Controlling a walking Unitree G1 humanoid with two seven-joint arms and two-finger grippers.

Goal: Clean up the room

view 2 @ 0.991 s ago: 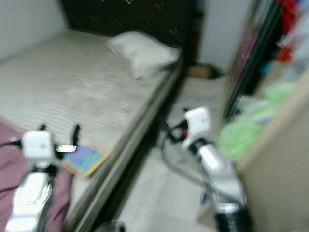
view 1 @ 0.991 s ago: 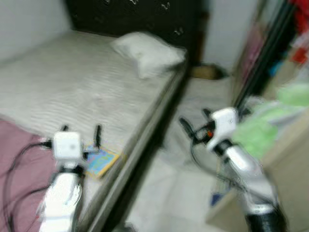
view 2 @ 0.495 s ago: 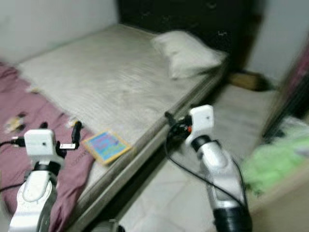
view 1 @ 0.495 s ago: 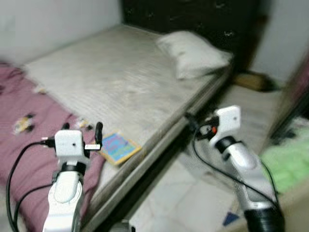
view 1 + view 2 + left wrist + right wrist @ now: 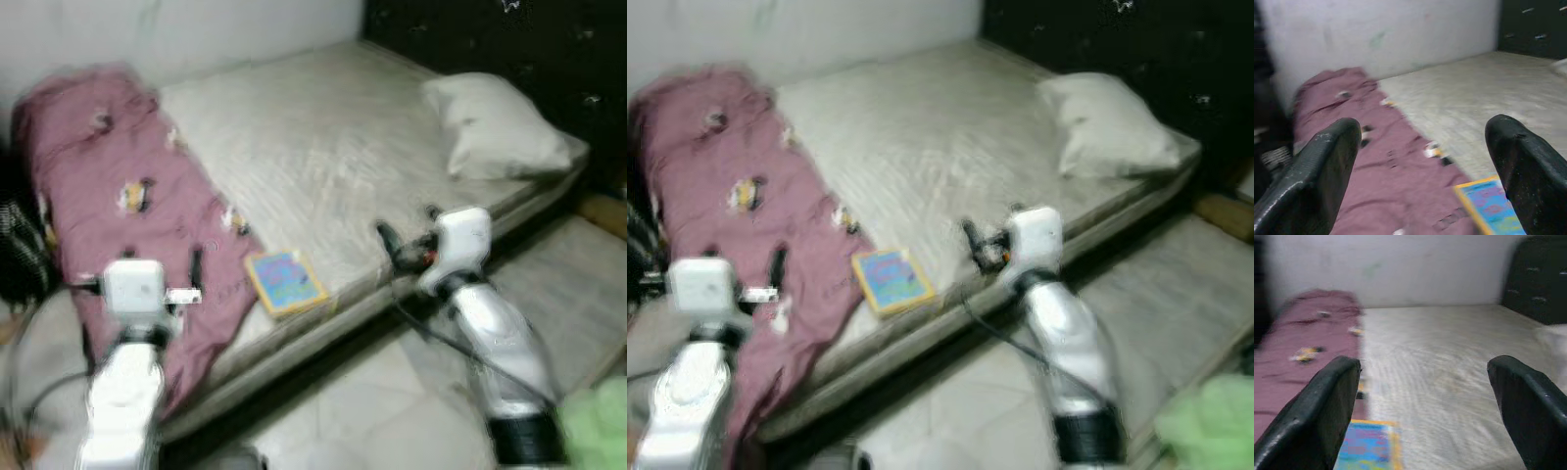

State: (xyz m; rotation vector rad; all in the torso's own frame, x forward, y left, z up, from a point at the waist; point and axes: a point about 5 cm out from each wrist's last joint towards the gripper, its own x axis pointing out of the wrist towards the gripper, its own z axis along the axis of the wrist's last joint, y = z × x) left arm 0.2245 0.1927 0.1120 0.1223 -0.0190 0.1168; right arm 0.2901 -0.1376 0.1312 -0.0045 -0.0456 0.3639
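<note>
We are facing a bed (image 5: 323, 147), mattress mostly bare, taking up most of the head view. A maroon blanket (image 5: 118, 186) is lying in a heap from 10 o'clock down toward 7 o'clock, spilling over the near edge. A pale pillow (image 5: 495, 127) is sitting at 2 o'clock against a dark headboard (image 5: 509, 39). Tiled floor (image 5: 372, 411) is running along the bottom, and something green (image 5: 598, 431) is blurring in at 5 o'clock; we cannot tell what.

A colourful book (image 5: 284, 282) is lying flat near centre, just beside the blanket's edge and close to the mattress edge. We are judging it light, stiff and thin, best pinched at the near edge or a corner. The blanket is looking soft, bulky and floppy; we are guessing a bunched fold near its middle is the place to grab.

Both arms are reaching forward with bent elbows. The left tool (image 5: 1422, 147) is hovering over the blanket around 8 o'clock, fingers spread, holding nothing. The right tool (image 5: 1425, 382) is hovering at the mattress edge just right of the book, also spread and empty.
</note>
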